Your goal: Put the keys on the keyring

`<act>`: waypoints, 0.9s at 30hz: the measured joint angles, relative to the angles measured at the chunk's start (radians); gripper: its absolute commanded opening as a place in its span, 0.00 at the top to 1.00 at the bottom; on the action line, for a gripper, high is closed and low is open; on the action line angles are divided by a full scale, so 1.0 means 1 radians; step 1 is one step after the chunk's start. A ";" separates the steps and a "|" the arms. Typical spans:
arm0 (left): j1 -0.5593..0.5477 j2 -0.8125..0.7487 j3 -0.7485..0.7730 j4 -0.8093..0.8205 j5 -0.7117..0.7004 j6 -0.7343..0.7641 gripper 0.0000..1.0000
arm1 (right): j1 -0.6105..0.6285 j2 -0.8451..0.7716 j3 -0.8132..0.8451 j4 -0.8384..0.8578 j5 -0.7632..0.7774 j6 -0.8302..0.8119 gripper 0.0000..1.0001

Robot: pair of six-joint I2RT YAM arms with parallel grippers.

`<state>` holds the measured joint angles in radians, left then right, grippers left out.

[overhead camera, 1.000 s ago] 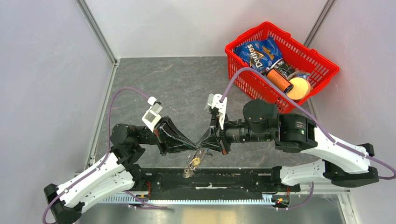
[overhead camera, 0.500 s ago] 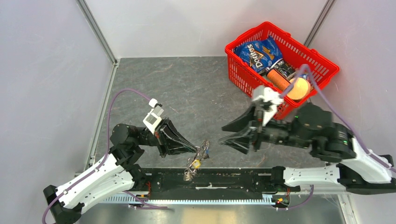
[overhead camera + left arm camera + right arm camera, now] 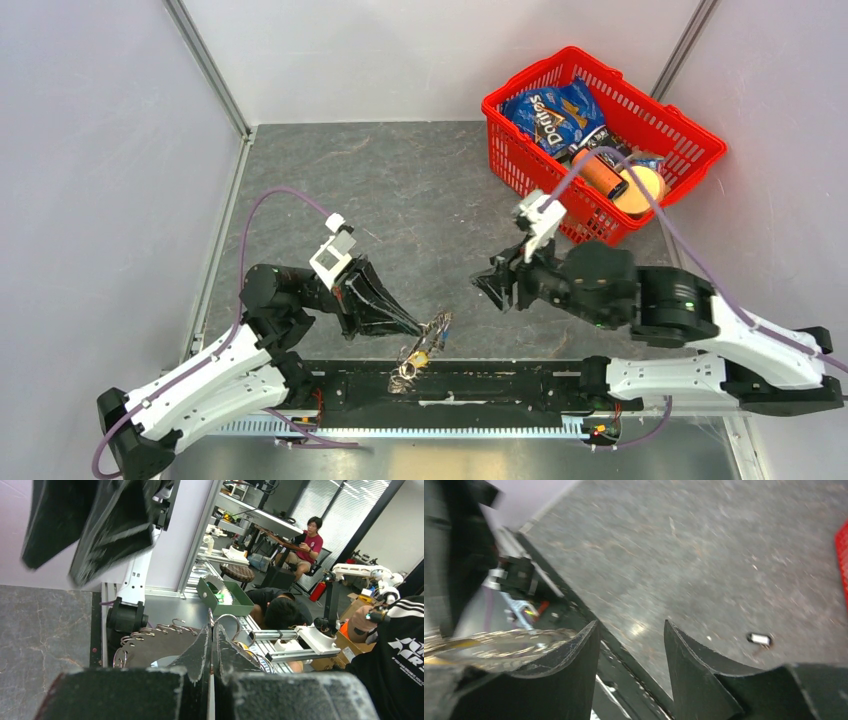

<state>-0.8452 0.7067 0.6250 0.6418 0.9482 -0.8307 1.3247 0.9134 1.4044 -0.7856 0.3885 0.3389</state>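
Note:
My left gripper (image 3: 412, 325) is shut on the keyring (image 3: 434, 328), a bunch of silver metal held high above the table. A key with a yellow-gold head (image 3: 422, 351) and a small wire ring (image 3: 403, 372) dangle below it. In the left wrist view the fingers (image 3: 200, 647) are pressed together on a wire loop (image 3: 231, 622), with the grey toothed keyring (image 3: 150, 647) behind them. My right gripper (image 3: 493, 284) stands open and empty to the right, apart from the bunch. In the right wrist view the right gripper (image 3: 630, 627) is empty, the keyring (image 3: 499, 647) a blur at left.
A red basket (image 3: 535, 175) with a chip bag, cans and a round yellow item stands at the back right. A black rail (image 3: 500, 385) runs along the near edge under the dangling keys. A small white object (image 3: 759, 639) lies on the grey tabletop.
The right gripper was shut at the keyring beside the left one; it has opened and drawn back to the right. The left gripper still holds the bunch, which has sagged slightly.

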 measured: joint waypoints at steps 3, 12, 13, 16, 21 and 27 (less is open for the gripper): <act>-0.004 0.000 0.000 0.007 0.009 -0.005 0.98 | -0.005 0.041 -0.051 -0.044 0.072 0.033 0.42; -0.006 -0.038 0.024 -0.051 0.050 -0.004 0.98 | -0.218 0.131 -0.294 -0.092 0.076 0.207 0.42; -0.006 -0.049 0.030 -0.066 0.051 -0.001 0.98 | -0.261 0.138 -0.327 -0.089 0.063 0.225 0.42; -0.006 -0.075 0.040 -0.092 0.057 0.006 0.98 | -0.356 0.163 -0.404 -0.080 0.034 0.264 0.42; -0.006 -0.118 0.044 -0.133 0.060 0.016 0.98 | -0.469 0.250 -0.468 -0.038 0.010 0.303 0.41; -0.006 -0.154 0.044 -0.193 0.059 0.038 0.98 | -0.590 0.380 -0.492 0.030 0.009 0.359 0.41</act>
<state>-0.8516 0.5526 0.6693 0.4488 1.0069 -0.7925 0.7345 1.2938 0.9123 -0.7559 0.3973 0.6975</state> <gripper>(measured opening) 0.030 0.592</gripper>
